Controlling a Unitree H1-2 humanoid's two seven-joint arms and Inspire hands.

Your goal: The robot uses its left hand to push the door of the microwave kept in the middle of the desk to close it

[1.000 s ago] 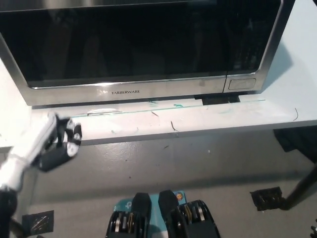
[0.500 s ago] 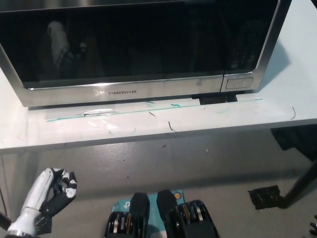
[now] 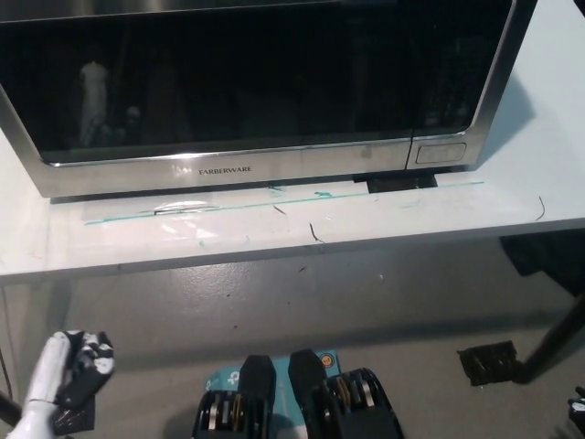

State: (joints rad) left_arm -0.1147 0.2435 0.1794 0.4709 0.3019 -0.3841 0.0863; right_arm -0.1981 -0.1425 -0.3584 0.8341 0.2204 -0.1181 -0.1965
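The microwave (image 3: 256,82) fills the upper part of the head view, standing on the white desk (image 3: 302,233). Its dark glass door (image 3: 228,73) lies flat against the steel front, closed. My white left hand (image 3: 66,370) hangs low at the lower left, below the desk's front edge and well away from the door, holding nothing, with its fingers curled closed. A faint reflection of the arm shows in the door glass. My right hand just shows at the lower right edge.
The desk's front edge (image 3: 274,256) runs across the middle of the picture, with grey floor (image 3: 366,311) below it. A small black object (image 3: 492,363) lies on the floor at the lower right, beside a dark pole (image 3: 558,347).
My left hand has dropped from the desk's front edge at the left down to the floor-level lower left corner. The camera has shifted slightly. The door stays closed.
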